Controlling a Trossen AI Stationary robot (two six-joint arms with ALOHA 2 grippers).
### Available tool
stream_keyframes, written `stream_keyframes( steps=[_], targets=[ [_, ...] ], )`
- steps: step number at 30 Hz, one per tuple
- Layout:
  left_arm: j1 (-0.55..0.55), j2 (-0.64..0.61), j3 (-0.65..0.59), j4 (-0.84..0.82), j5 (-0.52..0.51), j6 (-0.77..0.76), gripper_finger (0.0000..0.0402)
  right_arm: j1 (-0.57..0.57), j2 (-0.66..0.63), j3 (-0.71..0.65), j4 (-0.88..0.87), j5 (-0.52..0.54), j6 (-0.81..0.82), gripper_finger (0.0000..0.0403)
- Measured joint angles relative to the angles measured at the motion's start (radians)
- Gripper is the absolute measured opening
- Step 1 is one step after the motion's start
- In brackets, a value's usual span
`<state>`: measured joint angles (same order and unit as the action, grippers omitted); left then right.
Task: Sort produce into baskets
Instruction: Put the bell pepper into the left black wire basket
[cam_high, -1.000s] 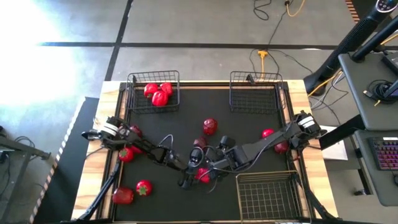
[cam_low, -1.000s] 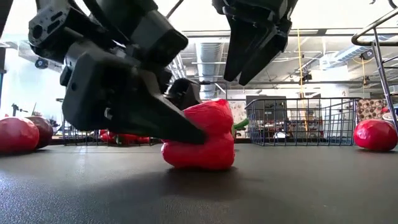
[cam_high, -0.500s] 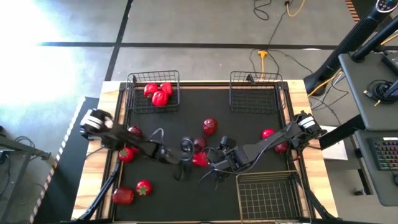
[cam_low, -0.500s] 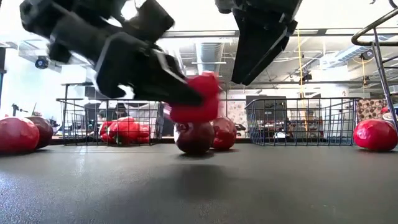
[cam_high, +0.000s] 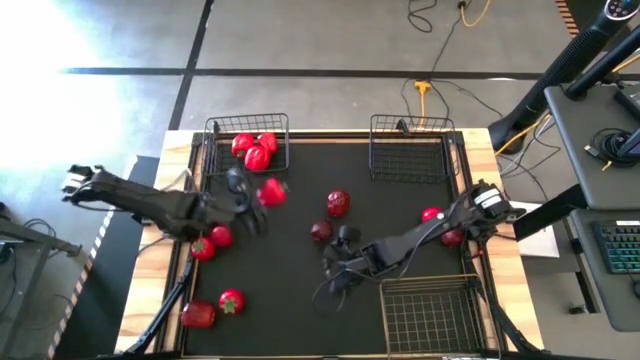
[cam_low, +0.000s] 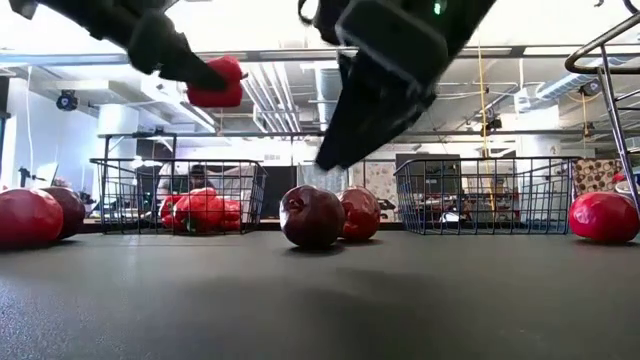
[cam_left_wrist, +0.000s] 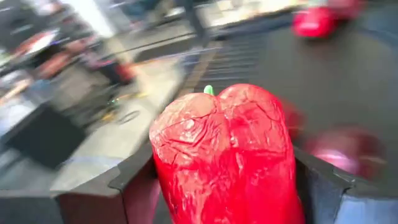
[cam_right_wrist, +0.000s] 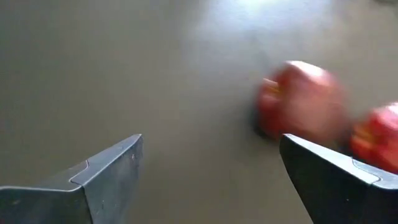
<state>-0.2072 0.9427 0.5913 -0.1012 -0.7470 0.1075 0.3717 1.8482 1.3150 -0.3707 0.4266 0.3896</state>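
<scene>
My left gripper (cam_high: 260, 198) is shut on a glossy red pepper (cam_high: 271, 192) and holds it in the air just near of the far-left basket (cam_high: 212, 150), which has several red peppers (cam_high: 255, 150) in it. In the low view the pepper (cam_low: 216, 82) hangs high at the left. My right gripper (cam_high: 332, 280) hovers open over the mat's middle, empty. Two dark maroon fruits (cam_high: 338, 203) (cam_high: 321, 231) rest on the mat just beyond it. My left gripper pinches the pepper's two sides (cam_left_wrist: 168, 162) between its two fingers (cam_left_wrist: 134, 186), with the green stem (cam_left_wrist: 208, 91) pointing away from the wrist. The fingers come from the table's left, slanting slightly down. The pepper sits at their free ends (cam_low: 200, 75), lifted clear of the table.
An empty basket (cam_high: 410, 150) stands at the far right and another (cam_high: 432, 315) at the near right. Red pieces lie at the right (cam_high: 430, 214) (cam_high: 452, 237) and at the left (cam_high: 221, 236) (cam_high: 203, 248) (cam_high: 231, 300) (cam_high: 198, 315). Bare mat lies between the groups.
My left gripper has lifted the pepper off the mat's middle and carried it up and toward the far-left basket, tipping from steeply down to nearly level. My right gripper has sunk a little and turned over the middle of the mat, staying open.
</scene>
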Motion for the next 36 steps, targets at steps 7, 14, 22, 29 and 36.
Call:
stream_keyframes(
  steps=[7,14,22,29,36],
  targets=[
    [0.367,-0.086,0.090,-0.209,0.031,-0.051,0.0257,-0.032,0.030,-0.049,0.134,-0.045,-0.076,0.0368],
    [0.815,0.034,0.227,-0.488,0.215,-0.234,0.0258,-0.070,0.032,-0.033,0.156,-0.094,-0.145,0.0368],
    [1.080,0.268,0.358,-0.647,0.449,-0.175,0.0258,-0.074,0.032,-0.033,0.177,-0.119,-0.140,0.0368],
    [1.102,0.396,0.370,-0.668,0.446,-0.143,0.0258,-0.054,0.032,-0.034,0.168,-0.121,-0.092,0.0368],
    [1.102,0.506,0.364,-0.674,0.428,-0.121,0.0262,-0.024,0.032,-0.034,0.115,-0.115,-0.022,0.0368]
  ],
)
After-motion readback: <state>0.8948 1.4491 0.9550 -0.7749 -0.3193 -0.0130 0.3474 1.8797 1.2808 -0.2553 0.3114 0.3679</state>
